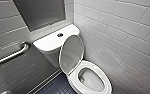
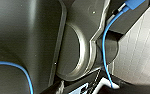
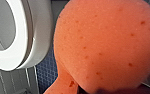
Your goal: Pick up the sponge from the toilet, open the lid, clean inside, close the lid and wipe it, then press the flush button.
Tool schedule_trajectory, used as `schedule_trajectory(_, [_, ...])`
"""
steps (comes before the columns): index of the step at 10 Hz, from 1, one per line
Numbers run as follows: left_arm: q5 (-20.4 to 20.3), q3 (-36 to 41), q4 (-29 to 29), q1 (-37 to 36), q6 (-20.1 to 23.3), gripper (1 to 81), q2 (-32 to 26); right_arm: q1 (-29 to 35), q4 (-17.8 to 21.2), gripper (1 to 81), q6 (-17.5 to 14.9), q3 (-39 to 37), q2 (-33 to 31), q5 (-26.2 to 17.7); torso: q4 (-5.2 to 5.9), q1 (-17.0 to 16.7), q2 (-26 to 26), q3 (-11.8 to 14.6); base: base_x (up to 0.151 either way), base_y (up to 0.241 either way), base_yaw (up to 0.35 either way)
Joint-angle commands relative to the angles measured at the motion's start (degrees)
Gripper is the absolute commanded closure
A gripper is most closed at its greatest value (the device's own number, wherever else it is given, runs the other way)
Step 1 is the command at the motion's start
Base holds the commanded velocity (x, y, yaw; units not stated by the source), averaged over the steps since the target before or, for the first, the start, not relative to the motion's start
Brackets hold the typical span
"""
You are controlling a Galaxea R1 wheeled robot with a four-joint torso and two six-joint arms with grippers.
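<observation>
Room: small tiled toilet stall. The white brick-tile wall [image 1: 121,32] runs along the right side in the head view. The grey tiled wall [image 1: 6,22] stands on the left, with a dark recessed panel [image 1: 41,11] set above the tank. The floor [image 1: 57,87] is dark blue small mosaic tile.

The toilet [image 1: 52,57] is white and glossy and sits in the corner between the two walls. Its flat tank top [image 1: 48,42] is bare white. The lid [image 1: 71,53] is raised, upright and leaning back toward the tank. The ring seat [image 1: 91,65] is down on the bowl, and the bowl interior is open to view.

The metal grab bar [image 1: 13,55] is fixed on the grey wall, left of the tank.

The sponge [image 3: 103,42] is orange-red with darker specks and sits very close to the right wrist camera. It is off the floor, beside the outer side of the bowl and apart from the seat. One end is squeezed into a narrow neck. The right gripper [image 3: 103,91] shows as a dark edge at that end, clamped on the sponge.

The flush button [image 1: 60,35] is a small round dark fitting in the middle of the tank top.

Left wrist view: dark robot housing [image 2: 28,37], a blue cable [image 2: 104,45] and a strip of pale tiling [image 2: 141,50]. Whether the left gripper is apart or together cannot be told.
</observation>
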Motion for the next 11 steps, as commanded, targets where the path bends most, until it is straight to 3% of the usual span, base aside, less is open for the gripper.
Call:
schedule_trajectory(1, [1.75, 1.18, 1.28, 1.63, 0.31, 1.0, -0.31, 1.55, -5.74, 81.1, 0.03, 5.84, -6.57, -4.27, 0.00, 0.00, 0.00, 0.00, 0.000, 0.000, 0.000])
schedule_trajectory(4, [1.84, 1.10, 1.28, 1.71, 0.40, 1.0, -0.05, 7.33, -7.86, 81.1, 0.03, 10.42, -7.63, -9.88, 0.00, 0.00, 0.00, 0.00, 0.000, 0.000, 0.000])
schedule_trajectory(9, [1.84, 1.10, 1.20, 1.71, 0.31, 1.0, 0.04, 24.21, -7.77, 81.1, 0.91, 10.69, -1.32, -25.79, 0.00, 0.00, 0.00, 0.00, 0.000, 0.000, 0.000])
schedule_trajectory(11, [1.84, 1.10, 1.11, 1.71, 0.30, 1.0, 0.04, 29.40, -7.95, 81.1, 3.19, 9.63, 2.38, -30.45, 0.00, 0.00, 0.00, 0.00, 0.000, 0.000, 0.000])
